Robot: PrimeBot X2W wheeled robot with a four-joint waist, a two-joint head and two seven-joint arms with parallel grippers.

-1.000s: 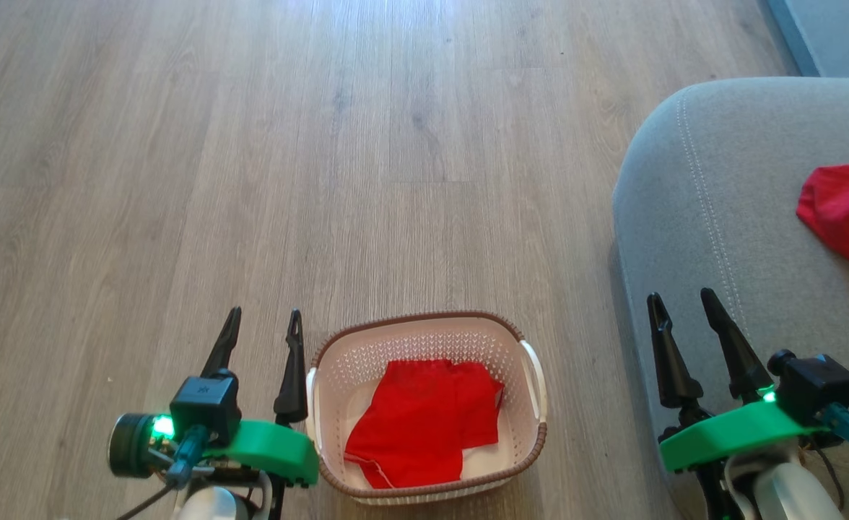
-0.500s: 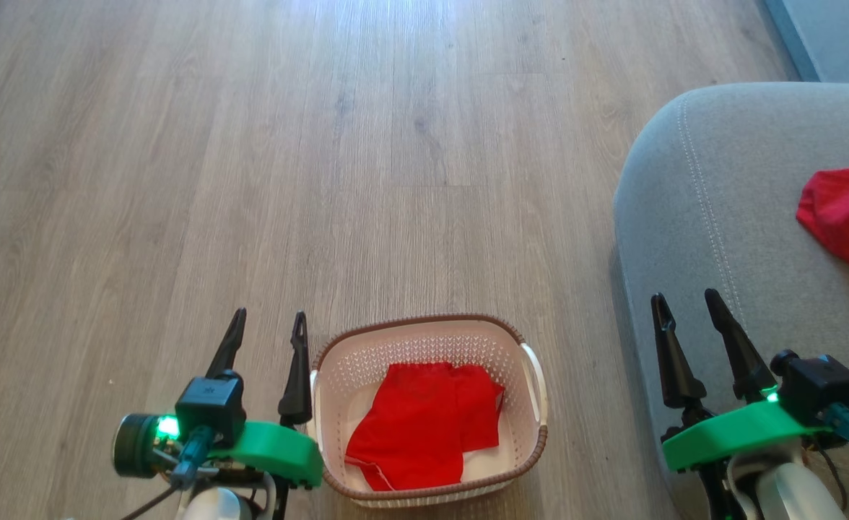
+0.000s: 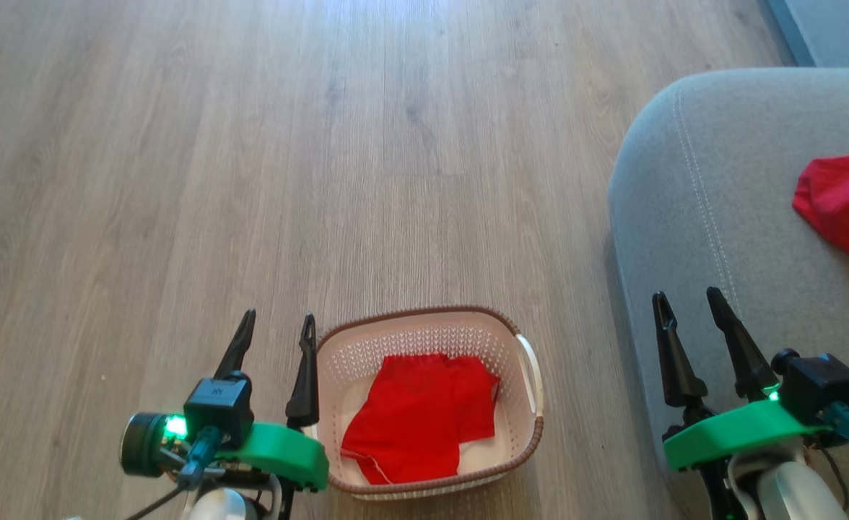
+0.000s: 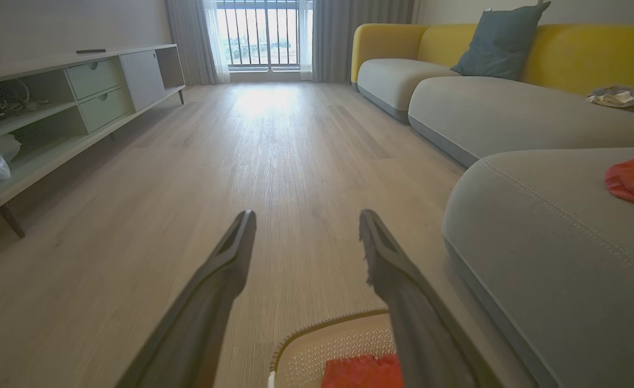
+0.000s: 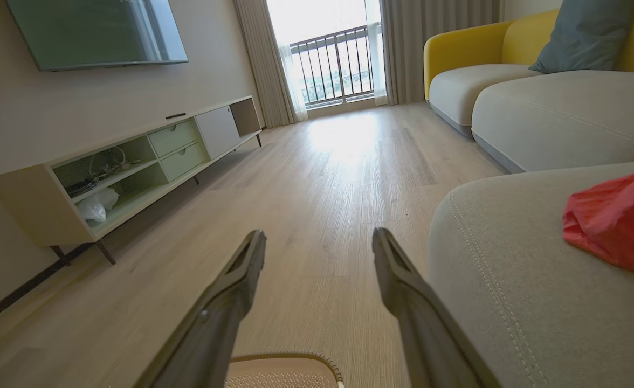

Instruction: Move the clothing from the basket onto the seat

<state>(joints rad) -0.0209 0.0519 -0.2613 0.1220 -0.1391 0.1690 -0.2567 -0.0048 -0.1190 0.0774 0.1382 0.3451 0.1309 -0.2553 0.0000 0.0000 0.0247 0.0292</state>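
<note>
the grey seat [image 3: 720, 217] is seen beneath and right of the right gripper [image 3: 685, 294], fingers spread, nothing held. a red garment [image 3: 839, 202] is laid on it beyond the tips. the basket [image 3: 424, 336] is set just right of the left gripper [image 3: 280, 316], fingers likewise parted and empty, with a second red garment [image 3: 417, 415] lying inside.

Basket [image 3: 424, 336] open-topped; seat [image 3: 720, 217] flanks its right side

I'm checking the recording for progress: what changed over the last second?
Only the head camera and the pincers shifted slightly; nothing was gripped or released. The left pincer and right pincer stay open and empty, one red garment lies in the basket, the other red garment on the seat.
</note>
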